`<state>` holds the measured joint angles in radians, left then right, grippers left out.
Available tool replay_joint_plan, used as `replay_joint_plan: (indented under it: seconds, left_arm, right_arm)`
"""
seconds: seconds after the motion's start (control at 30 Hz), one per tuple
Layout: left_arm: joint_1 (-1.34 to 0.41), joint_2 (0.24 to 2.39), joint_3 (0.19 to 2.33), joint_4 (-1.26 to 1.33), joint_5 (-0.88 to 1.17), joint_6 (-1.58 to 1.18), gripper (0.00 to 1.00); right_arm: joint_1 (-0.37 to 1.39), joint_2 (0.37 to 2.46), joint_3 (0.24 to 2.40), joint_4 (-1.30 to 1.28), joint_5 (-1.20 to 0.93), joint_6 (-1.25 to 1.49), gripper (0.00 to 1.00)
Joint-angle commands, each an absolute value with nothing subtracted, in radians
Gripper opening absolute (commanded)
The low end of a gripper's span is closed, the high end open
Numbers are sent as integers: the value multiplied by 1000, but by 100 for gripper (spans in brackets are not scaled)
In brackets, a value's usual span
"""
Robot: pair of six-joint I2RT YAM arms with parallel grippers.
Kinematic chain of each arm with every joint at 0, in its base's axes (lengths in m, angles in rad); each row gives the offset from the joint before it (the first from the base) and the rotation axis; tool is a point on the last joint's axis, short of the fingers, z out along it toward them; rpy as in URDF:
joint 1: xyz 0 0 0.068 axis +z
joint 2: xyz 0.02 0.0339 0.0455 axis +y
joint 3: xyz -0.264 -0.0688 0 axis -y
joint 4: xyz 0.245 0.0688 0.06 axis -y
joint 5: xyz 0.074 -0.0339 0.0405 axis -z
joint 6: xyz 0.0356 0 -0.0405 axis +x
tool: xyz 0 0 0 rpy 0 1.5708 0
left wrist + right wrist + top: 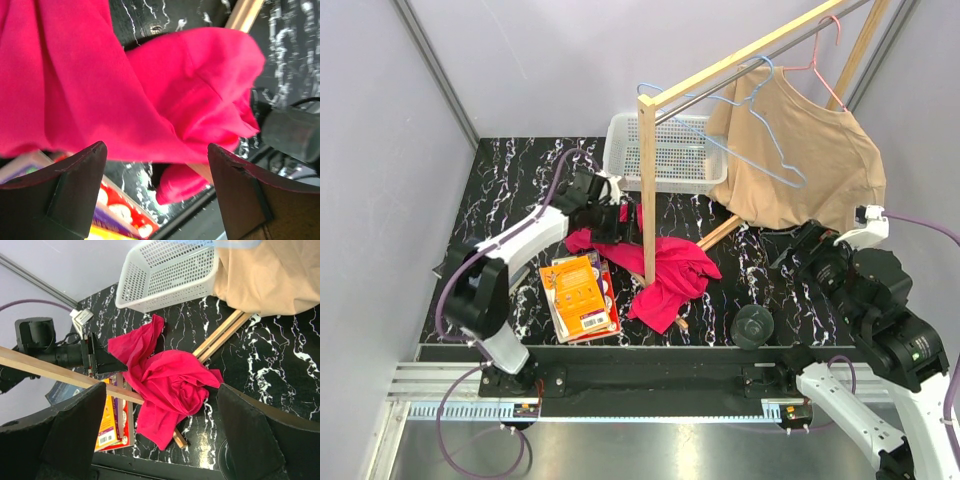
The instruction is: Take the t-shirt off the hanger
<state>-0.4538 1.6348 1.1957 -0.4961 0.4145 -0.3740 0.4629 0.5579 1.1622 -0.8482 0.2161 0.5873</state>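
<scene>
Hem first: left fingers [75,190] and right fingers [65,430] gape empty; right should pinch tan t-shirt [820,160] low, sliding it off pink hanger [800,181].

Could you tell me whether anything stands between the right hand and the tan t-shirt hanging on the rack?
Nothing visible does. In the top view the open right hand sits right by the hem of the tan t-shirt, with no object between them; the pink garment lies farther left.

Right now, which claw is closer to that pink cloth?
Left. The left gripper hangs open at the edge of the pink cloth; the right gripper sits well apart, beside the beige t-shirt.
</scene>
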Motion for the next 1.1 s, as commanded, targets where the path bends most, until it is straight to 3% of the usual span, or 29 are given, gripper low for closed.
replay_joint_plan:
  seconds: [0.0,0.33,0.53,0.67,0.7,0.8,0.83,0.9,1.07]
  left_arm:
    - [-517,1710,1285,-463,353,-328,86]
    - [-580,1821,1283,-375,307,-416,85]
    - [-595,1841,1232,-291,330,-483,75]
    - [-598,1841,1221,-290,307,-499,58]
    - [-598,1836,1218,-290,301,-499,48]
    - [-598,1807,1200,-288,299,-505,30]
    - [-598,1796,1193,-287,299,-505,17]
    - [-598,1769,1192,-282,304,-514,2]
    - [-580,1681,1210,-308,267,-554,0]
  right_arm:
    - [462,554,1128,-811,201,538,100]
    - [462,505,974,-671,26,592,100]
    - [462,445,902,-643,-41,578,100]
    - [462,417,910,-641,-40,563,100]
    - [462,417,920,-640,-43,564,100]
    - [462,439,949,-630,-77,565,100]
    - [462,443,953,-630,-84,568,100]
    - [462,449,954,-629,-95,577,100]
    - [462,454,974,-618,-121,586,100]
